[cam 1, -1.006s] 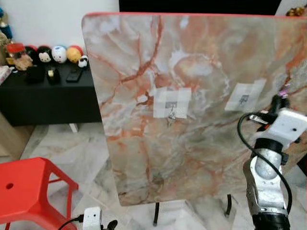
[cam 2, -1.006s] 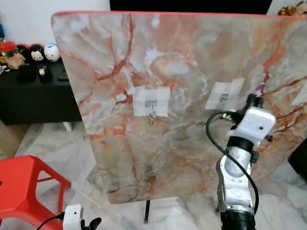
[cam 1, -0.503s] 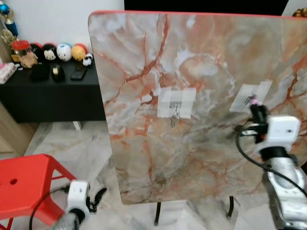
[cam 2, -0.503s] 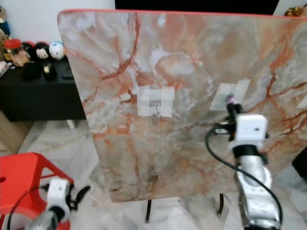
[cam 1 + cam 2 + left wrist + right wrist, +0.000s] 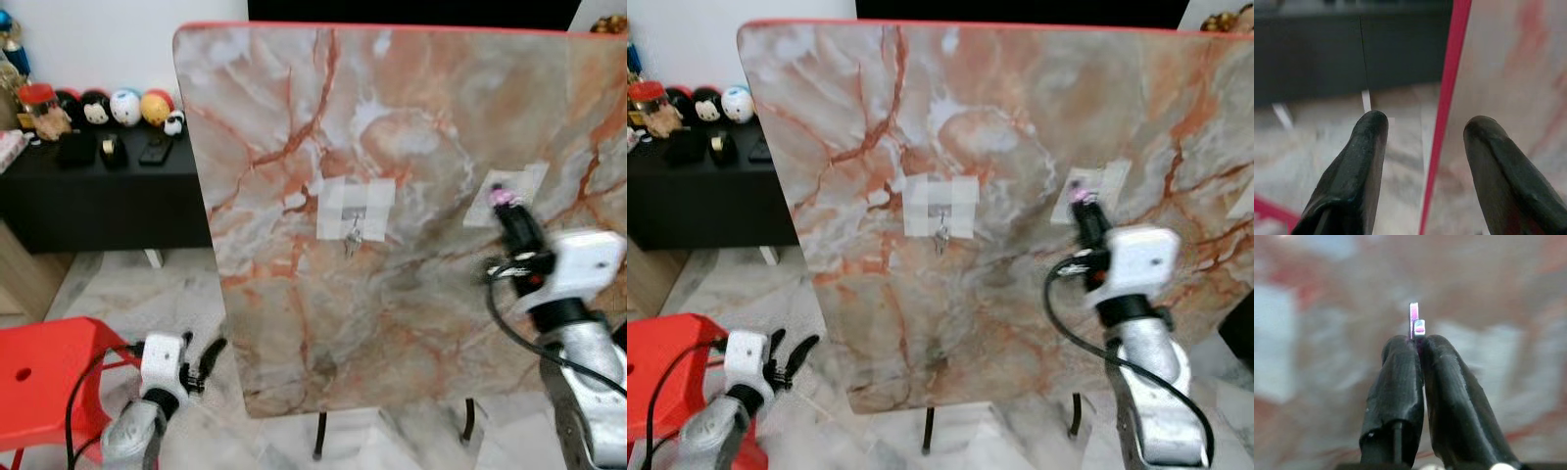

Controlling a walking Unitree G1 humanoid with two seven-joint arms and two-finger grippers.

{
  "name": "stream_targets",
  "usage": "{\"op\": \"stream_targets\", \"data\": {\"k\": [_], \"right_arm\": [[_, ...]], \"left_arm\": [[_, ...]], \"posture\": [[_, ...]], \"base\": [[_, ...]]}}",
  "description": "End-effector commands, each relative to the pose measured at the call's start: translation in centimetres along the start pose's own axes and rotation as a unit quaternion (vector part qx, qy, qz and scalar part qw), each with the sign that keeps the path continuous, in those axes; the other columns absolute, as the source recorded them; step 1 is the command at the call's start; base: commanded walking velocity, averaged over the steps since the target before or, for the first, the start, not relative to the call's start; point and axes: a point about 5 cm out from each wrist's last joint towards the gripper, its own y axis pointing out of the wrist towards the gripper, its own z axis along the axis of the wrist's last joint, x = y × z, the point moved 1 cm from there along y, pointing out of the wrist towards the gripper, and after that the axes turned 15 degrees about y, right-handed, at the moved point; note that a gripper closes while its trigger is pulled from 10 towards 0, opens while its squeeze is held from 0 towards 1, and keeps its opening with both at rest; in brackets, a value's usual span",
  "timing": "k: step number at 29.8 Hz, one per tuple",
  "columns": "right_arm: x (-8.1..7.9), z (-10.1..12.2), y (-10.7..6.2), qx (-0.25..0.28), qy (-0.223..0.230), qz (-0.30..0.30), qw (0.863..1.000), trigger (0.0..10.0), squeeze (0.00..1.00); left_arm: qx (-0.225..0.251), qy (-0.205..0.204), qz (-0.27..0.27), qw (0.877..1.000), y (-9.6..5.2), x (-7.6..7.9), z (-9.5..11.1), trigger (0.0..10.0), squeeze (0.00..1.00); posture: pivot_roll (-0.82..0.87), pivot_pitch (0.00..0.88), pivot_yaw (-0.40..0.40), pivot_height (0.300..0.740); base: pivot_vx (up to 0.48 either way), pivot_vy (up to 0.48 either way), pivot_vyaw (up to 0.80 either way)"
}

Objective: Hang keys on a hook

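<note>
An upright marble-patterned board (image 5: pixel 411 323) carries two taped patches, each with a small hook. A set of keys (image 5: pixel 351 240) hangs from the left hook (image 5: pixel 354 221). My right gripper (image 5: pixel 504 203) is raised against the right taped patch (image 5: pixel 529 179) and is shut on a purple-headed key (image 5: pixel 1414 319), whose head sticks out past the fingertips. The right hook itself is hidden behind the gripper. My left gripper (image 5: pixel 207 359) hangs low beside the board's left edge, open, with nothing between its fingers (image 5: pixel 1369 142).
A red stool (image 5: pixel 44 377) stands at the lower left. Against the back wall, a black cabinet (image 5: pixel 98 201) holds round toys. The board stands on thin black legs (image 5: pixel 319 441) on a marble floor. Its red edge (image 5: pixel 1449 98) runs close to my left gripper.
My right gripper has carried the key left, from beside the right taped patch to right over it. The left arm has risen from the bottom edge toward the board's left side.
</note>
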Motion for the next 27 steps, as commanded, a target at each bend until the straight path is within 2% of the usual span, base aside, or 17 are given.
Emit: {"op": "stream_targets", "data": {"k": [1, 2, 3, 5, 7, 10, 13, 16, 17, 19, 20, 21, 22, 23, 24, 26, 27], "right_arm": [[-1.0, 0.1, -0.3, -0.034, 0.012, 0.068, 0.997, 10.0, 0.00], [-1.3, -0.4, -0.7, -0.061, -0.024, 0.106, 0.992, 10.0, 0.00], [-1.3, -0.7, -0.9, -0.076, -0.031, 0.117, 0.990, 10.0, 0.00], [-1.4, -1.2, -1.2, -0.102, -0.026, 0.141, 0.984, 10.0, 0.00], [-1.6, -2.1, -1.7, -0.142, -0.032, 0.178, 0.973, 10.0, 0.00], [-1.8, -3.0, -2.3, -0.189, -0.041, 0.225, 0.955, 10.0, 0.00], [-2.1, -3.9, -2.8, -0.230, -0.047, 0.268, 0.934, 10.0, 0.00], [-2.3, -4.6, -2.9, -0.261, -0.036, 0.289, 0.921, 10.0, 0.00], [-2.5, -4.8, -2.8, -0.270, -0.032, 0.301, 0.914, 10.0, 0.00], [-3.4, -5.0, -3.2, -0.286, -0.029, 0.346, 0.893, 10.0, 0.00], [-3.4, -5.0, -3.2, -0.286, -0.029, 0.346, 0.893, 10.0, 0.00], [-3.6, -5.1, -3.3, -0.293, -0.029, 0.361, 0.885, 10.0, 0.00], [-4.0, -5.7, -3.6, -0.311, -0.030, 0.393, 0.865, 10.0, 0.00], [-4.0, -5.7, -3.6, -0.311, -0.030, 0.393, 0.865, 10.0, 0.00], [-4.2, -6.2, -3.5, -0.321, -0.024, 0.410, 0.853, 10.0, 0.00], [-4.9, -6.6, -3.2, -0.331, -0.016, 0.442, 0.833, 10.0, 0.00], [-5.0, -6.6, -3.2, -0.332, -0.015, 0.446, 0.831, 10.0, 0.00]], "left_arm": [[0.016, 0.007, -0.013, 1.000, 0.3, 0.1, 0.9, 10.0, 0.00], [0.021, 0.020, -0.022, 0.999, 0.2, 0.1, 1.2, 10.0, 0.00], [0.023, 0.025, -0.026, 0.999, 0.2, 0.1, 1.3, 10.0, 0.00], [0.022, 0.030, -0.037, 0.999, 0.0, 0.1, 1.4, 10.0, 0.00], [-0.004, 0.057, -0.083, 0.995, -0.7, 0.4, 0.8, 10.0, 0.00], [-0.046, 0.108, -0.161, 0.980, -2.2, 0.9, -0.4, 10.0, 0.00], [-0.062, 0.120, -0.224, 0.965, -3.4, 1.0, -0.4, 10.0, 0.00], [-0.044, 0.152, -0.268, 0.950, -3.4, 0.9, 0.9, 10.0, 0.00], [-0.035, 0.166, -0.294, 0.941, -3.3, 1.0, 1.8, 10.0, 0.00], [-0.010, 0.156, -0.330, 0.931, -2.9, 1.5, 3.9, 10.0, 0.00], [-0.010, 0.156, -0.330, 0.931, -2.9, 1.5, 3.9, 10.0, 0.00], [0.000, 0.151, -0.343, 0.927, -2.9, 1.8, 4.7, 10.0, 0.00], [0.021, 0.166, -0.381, 0.909, -2.5, 2.5, 6.1, 10.0, 0.00], [0.021, 0.166, -0.381, 0.909, -2.5, 2.5, 6.1, 10.0, 0.00], [0.031, 0.178, -0.408, 0.895, -2.2, 3.0, 7.1, 10.0, 0.00], [0.056, 0.177, -0.430, 0.884, -1.3, 3.9, 9.0, 10.0, 0.00], [0.061, 0.180, -0.431, 0.882, -1.1, 4.1, 9.3, 10.0, 0.00]], "posture": [[-0.01, 0.000, -0.065, 0.740], [-0.01, 0.000, -0.067, 0.740], [-0.01, 0.000, -0.068, 0.740], [-0.01, 0.000, -0.068, 0.740], [0.00, 0.000, -0.073, 0.740], [0.00, 0.000, -0.076, 0.740], [0.01, 0.000, -0.080, 0.740], [0.02, 0.000, -0.088, 0.740], [0.02, 0.000, -0.088, 0.740], [0.02, 0.000, -0.089, 0.740], [0.02, 0.000, -0.089, 0.740], [0.02, 0.000, -0.089, 0.740], [0.01, 0.000, -0.093, 0.740], [0.01, 0.000, -0.093, 0.740], [0.02, 0.000, -0.092, 0.740], [0.02, 0.000, -0.093, 0.740], [0.02, 0.000, -0.096, 0.740]], "base": [[0.000, 0.000, 0.00], [0.000, 0.000, 0.00], [0.000, 0.000, 0.00], [0.000, 0.000, 0.00], [0.000, 0.000, 0.00], [0.000, 0.000, 0.00], [0.000, 0.000, 0.00], [0.000, 0.000, 0.00], [0.000, 0.000, 0.00], [0.000, 0.000, 0.00], [0.000, 0.000, 0.00], [0.000, 0.000, 0.00], [0.000, 0.000, 0.00], [0.000, 0.000, 0.00], [0.000, 0.000, 0.00], [0.000, 0.000, 0.00], [0.000, 0.000, 0.00]]}}
